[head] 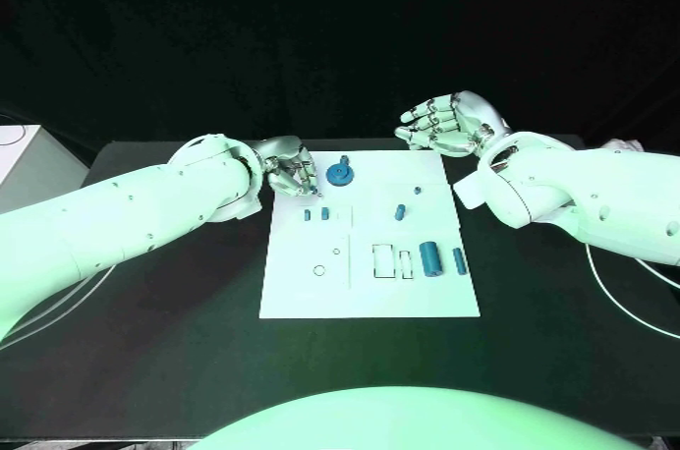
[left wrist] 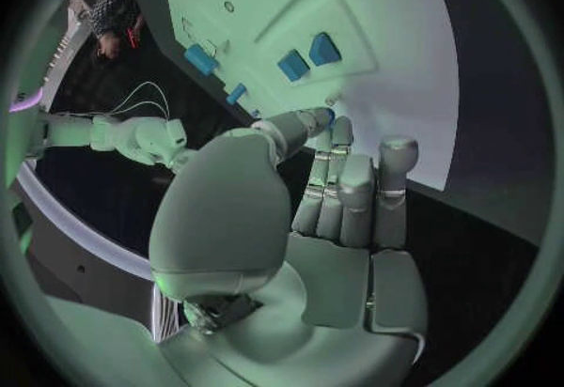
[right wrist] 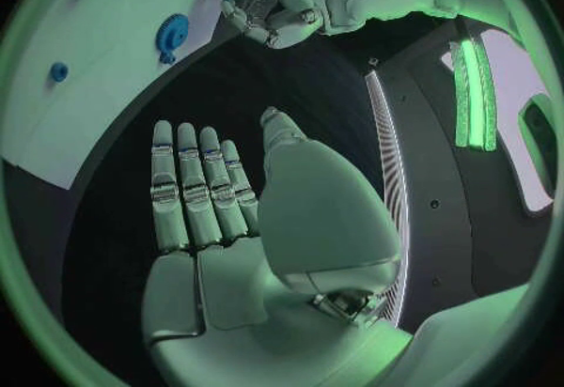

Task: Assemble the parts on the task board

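On the black table [head: 141, 322], mid-scene:
Task board [head: 368, 298]: white plate lying flat between the two arms.
Gear-shaped part [head: 340, 174]: blue, near the board's far edge, just beside the left hand's fingertips; contact cannot be told.
Small parts [head: 324, 214]: two short blue pieces side by side, near the board's left edge, below the gear.
Oval part [head: 400, 212]: blue, toward the board's middle right.
Cylinder [head: 429, 256]: larger blue piece on the right half, with a slimmer blue pin [head: 459, 261] just beside it.
Left hand [head: 288, 165]: at the board's far-left corner, fingers curled toward the thumb; whether anything is pinched cannot be told.
Right hand [head: 451, 122]: raised beyond the board's far-right corner, released, fingers straight and apart, holding nothing; palm bare in the right wrist view [right wrist: 217, 227].
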Action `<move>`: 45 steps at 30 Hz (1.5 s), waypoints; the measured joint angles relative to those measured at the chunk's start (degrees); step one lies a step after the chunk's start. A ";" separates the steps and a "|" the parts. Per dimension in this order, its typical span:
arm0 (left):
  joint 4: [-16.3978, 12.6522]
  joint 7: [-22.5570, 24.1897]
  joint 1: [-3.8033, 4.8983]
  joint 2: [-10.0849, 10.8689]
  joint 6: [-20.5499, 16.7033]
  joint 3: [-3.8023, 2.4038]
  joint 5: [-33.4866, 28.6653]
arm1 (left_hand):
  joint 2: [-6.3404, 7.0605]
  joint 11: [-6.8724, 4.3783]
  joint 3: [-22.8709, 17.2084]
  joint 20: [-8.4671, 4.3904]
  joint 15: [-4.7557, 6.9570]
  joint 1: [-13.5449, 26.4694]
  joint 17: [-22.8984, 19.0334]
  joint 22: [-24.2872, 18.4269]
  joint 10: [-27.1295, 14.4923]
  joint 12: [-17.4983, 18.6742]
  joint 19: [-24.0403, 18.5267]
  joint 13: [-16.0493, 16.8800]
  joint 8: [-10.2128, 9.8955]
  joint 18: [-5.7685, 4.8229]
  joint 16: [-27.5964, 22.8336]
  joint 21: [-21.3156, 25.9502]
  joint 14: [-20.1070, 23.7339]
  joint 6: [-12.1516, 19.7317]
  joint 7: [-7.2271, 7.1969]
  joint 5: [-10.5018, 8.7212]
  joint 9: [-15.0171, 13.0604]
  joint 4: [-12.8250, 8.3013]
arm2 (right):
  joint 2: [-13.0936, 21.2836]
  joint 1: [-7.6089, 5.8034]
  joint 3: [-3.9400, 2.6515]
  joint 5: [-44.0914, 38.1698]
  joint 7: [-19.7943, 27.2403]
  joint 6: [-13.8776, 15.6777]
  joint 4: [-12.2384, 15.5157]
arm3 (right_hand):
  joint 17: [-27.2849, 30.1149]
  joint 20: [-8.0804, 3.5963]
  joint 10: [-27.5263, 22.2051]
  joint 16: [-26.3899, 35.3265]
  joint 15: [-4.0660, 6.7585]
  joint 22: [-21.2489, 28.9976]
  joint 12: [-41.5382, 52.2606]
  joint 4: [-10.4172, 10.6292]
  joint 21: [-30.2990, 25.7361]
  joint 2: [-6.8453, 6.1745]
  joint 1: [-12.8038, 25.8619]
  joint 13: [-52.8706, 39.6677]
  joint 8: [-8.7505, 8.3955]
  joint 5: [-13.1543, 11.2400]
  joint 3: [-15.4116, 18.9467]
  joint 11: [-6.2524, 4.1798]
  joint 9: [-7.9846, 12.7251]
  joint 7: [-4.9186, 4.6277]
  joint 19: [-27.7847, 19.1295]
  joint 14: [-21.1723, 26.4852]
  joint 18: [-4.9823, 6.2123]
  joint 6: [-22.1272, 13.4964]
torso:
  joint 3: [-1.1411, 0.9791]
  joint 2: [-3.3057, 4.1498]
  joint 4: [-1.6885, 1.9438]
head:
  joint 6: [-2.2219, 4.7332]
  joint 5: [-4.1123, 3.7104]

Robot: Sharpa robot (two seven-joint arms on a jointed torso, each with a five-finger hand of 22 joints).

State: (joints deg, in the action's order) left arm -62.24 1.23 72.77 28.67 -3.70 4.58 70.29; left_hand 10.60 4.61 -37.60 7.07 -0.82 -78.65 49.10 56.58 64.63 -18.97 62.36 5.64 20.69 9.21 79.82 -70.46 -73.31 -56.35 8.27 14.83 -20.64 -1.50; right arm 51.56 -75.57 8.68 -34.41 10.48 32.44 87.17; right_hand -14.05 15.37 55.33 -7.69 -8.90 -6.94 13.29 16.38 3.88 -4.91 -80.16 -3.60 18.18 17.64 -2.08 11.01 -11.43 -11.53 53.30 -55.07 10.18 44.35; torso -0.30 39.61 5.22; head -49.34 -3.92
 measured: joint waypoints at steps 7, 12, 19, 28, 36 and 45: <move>0.87 -0.80 -0.03 -1.01 0.33 0.32 0.43 | 0.00 0.00 0.00 0.00 0.00 0.61 0.00 0.00 0.00 0.22 0.00 0.05 -0.29 0.01 0.00 0.00 0.00 0.02 0.00 0.00 -0.08 0.00 | -0.04 0.00 0.00 0.00 -0.01 0.00 -0.01 | 0.00 0.00 0.00 0.00 0.00 0.00 0.00 0.00 0.00 0.00 0.00 0.00 0.00 0.00 0.00 0.00 0.00 0.00 0.00 0.00 0.00 0.00 | -0.07 0.03 -0.07 | -0.07 0.08; 1.07 -1.10 -0.04 -1.36 0.33 0.39 0.57 | 0.00 0.00 0.00 0.00 0.00 0.61 0.00 0.00 0.00 0.22 0.00 0.06 -0.32 0.01 0.00 0.00 0.00 0.02 0.01 0.00 -0.11 0.00 | -0.07 0.00 0.00 0.00 -0.01 0.00 -0.02 | 0.00 0.00 0.08 0.00 0.00 0.00 0.00 0.00 0.00 0.00 0.00 0.00 0.00 0.00 0.00 0.08 0.00 0.00 0.00 0.00 0.00 0.00 | -0.09 0.04 -0.07 | -0.09 -0.01; 1.74 -1.38 -0.05 -1.88 0.48 0.55 0.67 | 0.00 0.00 0.00 0.00 0.00 0.61 0.01 -0.05 0.00 0.22 0.00 0.05 -0.33 0.01 0.00 0.00 0.00 0.03 0.01 -0.01 -0.10 0.00 | -0.10 0.00 0.00 -0.01 -0.01 -0.01 -0.02 | 0.30 0.00 0.37 0.35 0.00 0.26 -0.31 -0.16 0.00 0.00 0.00 0.00 0.00 0.00 -0.16 -0.05 0.06 0.20 0.00 0.00 0.00 0.20 | -0.09 0.00 -0.03 | -0.09 -0.04; 2.60 -1.64 -0.10 -2.60 1.09 0.78 0.74 | 0.08 0.01 0.01 0.00 0.00 0.68 0.01 -0.04 -0.01 0.21 0.00 0.05 -0.39 0.01 0.00 0.00 0.00 -0.11 -0.14 -0.02 -0.09 -0.01 | -0.17 0.00 0.00 -0.01 -0.01 -0.02 -0.02 | 0.30 0.00 0.37 0.35 0.00 0.26 -0.31 -0.16 0.00 0.00 0.00 0.00 0.00 0.00 -0.16 -0.05 0.06 0.20 0.00 0.00 0.00 0.20 | -0.08 0.00 -0.04 | -0.10 -0.12; 3.12 -1.72 -0.15 -3.29 1.52 0.85 0.78 | 0.23 0.01 0.01 0.00 0.00 0.82 0.01 -0.11 -0.01 0.21 0.00 0.04 -0.09 0.01 0.00 0.00 0.01 -0.11 -0.14 -0.06 -0.08 -0.01 | -0.22 0.00 0.00 -0.01 -0.02 -0.04 -0.04 | 0.30 0.00 0.37 0.35 0.00 0.26 -0.31 -0.16 0.00 0.00 0.00 0.00 0.00 0.00 -0.16 -0.04 0.06 0.19 0.00 0.00 0.00 0.20 | -0.06 0.02 -0.07 | -0.17 -0.15; 3.83 -1.73 -0.14 -3.89 1.65 0.88 0.80 | 0.23 0.01 0.01 0.00 0.00 0.82 -0.10 -0.19 -0.01 0.50 0.00 0.10 -0.10 0.02 0.00 0.00 0.01 -0.08 -0.12 -0.07 -0.13 -0.01 | -0.26 0.00 0.00 -0.01 -0.02 -0.06 -0.04 | 0.30 0.00 0.37 0.35 0.00 0.26 -0.31 -0.16 0.00 0.00 0.00 0.00 0.00 0.00 -0.16 -0.05 0.06 0.20 0.00 0.00 0.00 0.20 | -0.08 0.03 -0.07 | -0.14 -0.29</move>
State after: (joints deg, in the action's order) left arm -58.41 -0.49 72.63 24.78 -2.06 5.46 71.09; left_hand 10.83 4.61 -37.59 7.08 -0.83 -77.83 49.00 56.38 64.62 -18.47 62.36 5.74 20.59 9.23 79.81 -70.46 -73.31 -56.43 8.14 14.76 -20.77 -1.51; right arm 51.30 -75.57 8.68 -34.42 10.45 32.38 87.13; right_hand -13.75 15.37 55.70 -7.34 -8.90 -6.68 12.98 16.21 3.88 -4.91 -80.16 -3.60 18.18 17.64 -2.25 10.96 -11.37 -11.33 53.30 -55.07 10.18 44.55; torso -0.38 39.63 5.16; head -49.48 -4.21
